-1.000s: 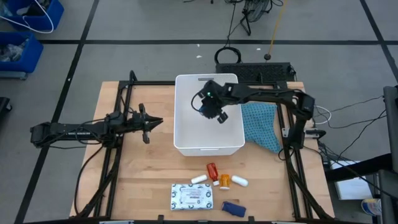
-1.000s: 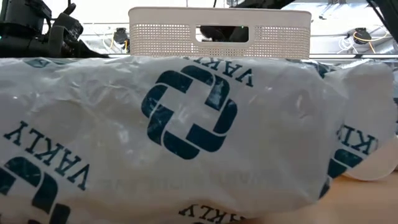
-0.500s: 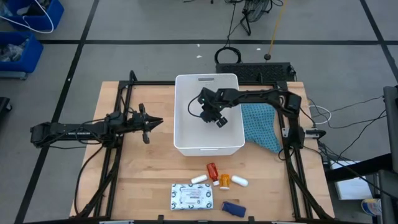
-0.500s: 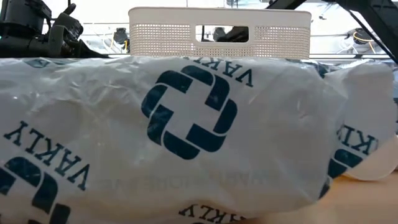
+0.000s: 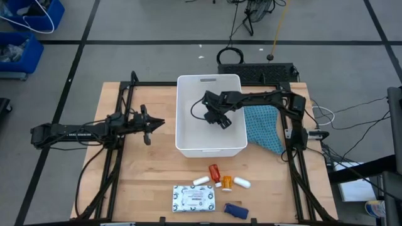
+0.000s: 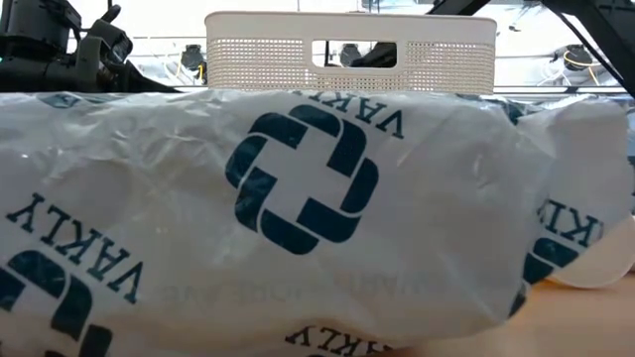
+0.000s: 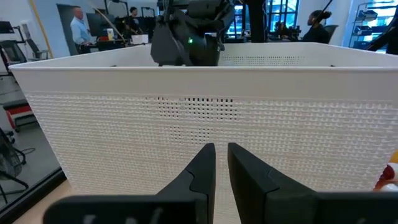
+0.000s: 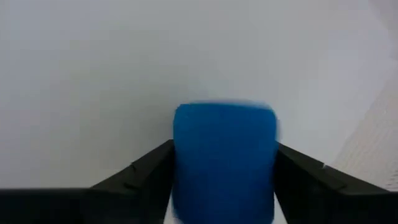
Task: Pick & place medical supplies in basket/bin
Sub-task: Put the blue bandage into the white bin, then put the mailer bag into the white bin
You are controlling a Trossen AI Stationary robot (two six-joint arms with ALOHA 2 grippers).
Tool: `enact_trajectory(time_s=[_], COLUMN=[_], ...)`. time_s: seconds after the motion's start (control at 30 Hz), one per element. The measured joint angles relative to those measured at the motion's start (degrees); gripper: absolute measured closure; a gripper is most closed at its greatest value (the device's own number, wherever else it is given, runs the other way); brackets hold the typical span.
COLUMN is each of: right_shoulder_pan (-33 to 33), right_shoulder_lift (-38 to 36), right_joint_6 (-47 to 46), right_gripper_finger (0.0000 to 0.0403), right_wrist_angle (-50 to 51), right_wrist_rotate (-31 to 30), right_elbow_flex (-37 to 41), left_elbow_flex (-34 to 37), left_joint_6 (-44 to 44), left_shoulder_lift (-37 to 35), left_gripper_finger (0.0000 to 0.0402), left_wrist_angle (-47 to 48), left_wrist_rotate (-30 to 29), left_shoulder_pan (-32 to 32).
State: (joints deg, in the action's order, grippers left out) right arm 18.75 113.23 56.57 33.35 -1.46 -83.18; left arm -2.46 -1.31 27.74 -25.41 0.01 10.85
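One white plastic tub point(image 5: 210, 150) stands mid-table, rectangular with rounded corners, its walls pierced in a fine lattice and a handle slot in the far rim. The right gripper point(image 5: 214, 117) reaches down inside it, and a single small blue cube point(image 8: 224, 160), smooth with softened corners, sits between its two dark fingers point(image 8: 134, 175); I cannot tell whether they grip it or have let go.

Six supplies lie on the bare wood on the near side of the tub: one flat white patterned packet point(image 5: 193, 198), crinkled plastic; two short white tubes point(image 5: 201, 181); one red bottle point(image 5: 215, 171); one orange bottle point(image 5: 226, 183); one dark blue flat piece point(image 5: 233, 209).

One teal cloth point(image 5: 262, 127) lies rumpled just right of the tub.

The left gripper point(image 5: 156, 123) waits left of the tub, fingers nearly together, holding nothing.
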Motion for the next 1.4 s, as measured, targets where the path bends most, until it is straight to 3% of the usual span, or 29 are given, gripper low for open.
enact_trajectory(time_s=[0.3,0.4,0.57,0.63,0.8,0.9,0.97,1.4], right_shoulder_pan=[-0.87,-0.99,-1.21,-0.99,0.7,-0.55,-1.62,-3.8], right_shoulder_lift=[-5.16,-7.67,-15.9,-21.06,-32.83,-39.9,-44.25,-70.21], right_joint_6=[-1.29,-1.68,-4.65,-9.36,-26.72,-28.53,-28.27,-44.96], right_gripper_finger=[0.0101,0.01,0.0128,0.0153,0.0264,0.0353,0.0389,0.0402], right_wrist_angle=[-0.74,-1.19,-2.11,-2.54,-4.59,-6.65,-8.91,-43.77], right_wrist_rotate=[-4.49,-5.07,-11.3,-7.51,13.97,16.57,16.77,19.77], right_elbow_flex=[0.0,0.0,0.02,0.01,0.83,5.19,9.02,48.29], left_elbow_flex=[0.0,0.0,0.0,0.0,0.0,0.0,0.0,0.0], left_joint_6=[1.6,1.65,1.87,1.86,3.66,4.48,4.49,4.4], left_shoulder_lift=[-0.02,-0.02,-0.02,0.0,-0.02,-0.01,0.0,-0.01], left_gripper_finger=[0.0353,0.0353,0.0353,0.0353,0.0353,0.0353,0.0353,0.0353], left_wrist_angle=[-0.5,-0.55,-0.81,-1.01,-1.5,-1.47,-1.47,-1.47], left_wrist_rotate=[0.0,0.0,0.0,0.0,0.02,0.04,0.04,-0.01], left_shoulder_pan=[0.0,0.0,0.0,0.0,0.0,0.0,-0.01,0.0])
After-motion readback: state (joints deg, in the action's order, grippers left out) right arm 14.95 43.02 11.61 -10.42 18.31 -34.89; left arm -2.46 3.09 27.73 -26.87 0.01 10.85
